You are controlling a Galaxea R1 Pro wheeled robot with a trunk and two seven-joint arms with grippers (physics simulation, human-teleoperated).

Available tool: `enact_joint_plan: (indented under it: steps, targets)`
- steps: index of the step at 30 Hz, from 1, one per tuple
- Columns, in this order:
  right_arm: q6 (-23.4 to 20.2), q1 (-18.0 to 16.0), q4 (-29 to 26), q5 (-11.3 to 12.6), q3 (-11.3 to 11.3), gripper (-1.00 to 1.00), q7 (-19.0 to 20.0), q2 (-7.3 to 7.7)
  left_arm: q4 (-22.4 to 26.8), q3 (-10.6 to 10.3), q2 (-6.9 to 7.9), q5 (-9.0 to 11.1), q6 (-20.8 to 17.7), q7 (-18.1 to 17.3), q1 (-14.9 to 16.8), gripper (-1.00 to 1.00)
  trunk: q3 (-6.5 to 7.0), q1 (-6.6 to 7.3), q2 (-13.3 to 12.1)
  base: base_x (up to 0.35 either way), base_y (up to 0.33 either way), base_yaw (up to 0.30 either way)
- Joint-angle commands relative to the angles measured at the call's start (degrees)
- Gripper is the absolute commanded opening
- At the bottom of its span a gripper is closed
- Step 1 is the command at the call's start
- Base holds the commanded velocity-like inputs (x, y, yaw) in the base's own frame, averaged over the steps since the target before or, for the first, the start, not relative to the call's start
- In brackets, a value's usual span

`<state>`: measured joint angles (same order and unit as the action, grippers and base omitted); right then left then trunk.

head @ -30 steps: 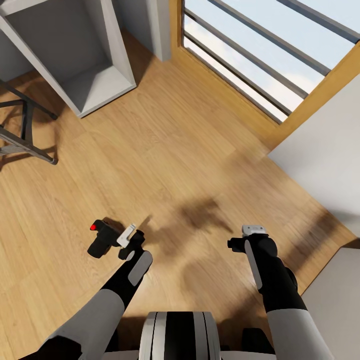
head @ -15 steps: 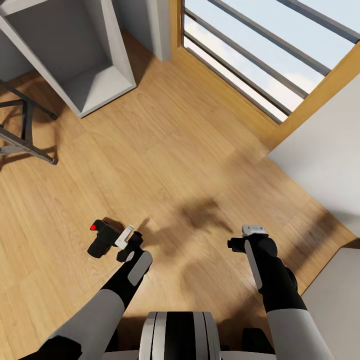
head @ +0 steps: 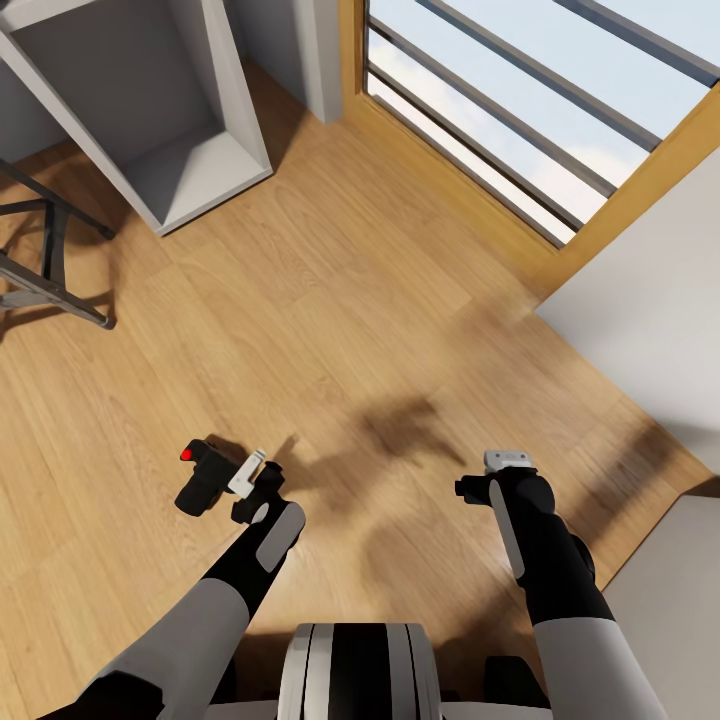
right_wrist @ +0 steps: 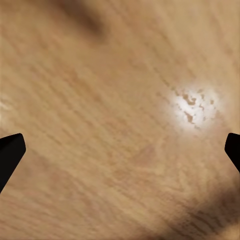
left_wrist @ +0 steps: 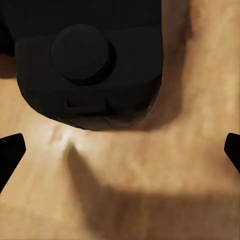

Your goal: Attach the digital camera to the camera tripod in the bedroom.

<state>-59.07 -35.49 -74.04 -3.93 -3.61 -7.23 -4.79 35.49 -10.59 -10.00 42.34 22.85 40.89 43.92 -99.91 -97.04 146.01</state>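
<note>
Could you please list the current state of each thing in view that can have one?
digital camera: lying on the wood floor, ungrasped, red button showing.
left tool: open, beside the camera.
right tool: open, empty, above bare floor.
white cabinet: open-fronted.

Left tool [head: 240, 490] seemingly slightly nearer camera [head: 203, 476].

Bright daylight pours through the big wood-framed window [head: 520, 120]; soft blurry shadows spread over the light wooden plank floor [head: 330, 300], with a white glare spot up close.
</note>
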Motion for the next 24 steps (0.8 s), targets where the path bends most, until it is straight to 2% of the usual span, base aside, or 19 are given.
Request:
enact_joint_plan:
  steps: [1,24]
  targets:
    - [-0.3,0.0,-0.1,-0.4,-0.1,1.00,0.2,-0.05,0.0,-0.1,0.00,0.3,0.3,0.2,0.0,1.00,-0.03,0.01,0.0,0.000,0.000,0.000]
    - [-0.3,0.0,-0.1,-0.4,-0.1,1.00,0.2,-0.04,-0.1,-0.1,0.00,0.2,0.4,0.1,0.0,1.00,-0.03,0.01,0.0,0.000,0.000,0.000]
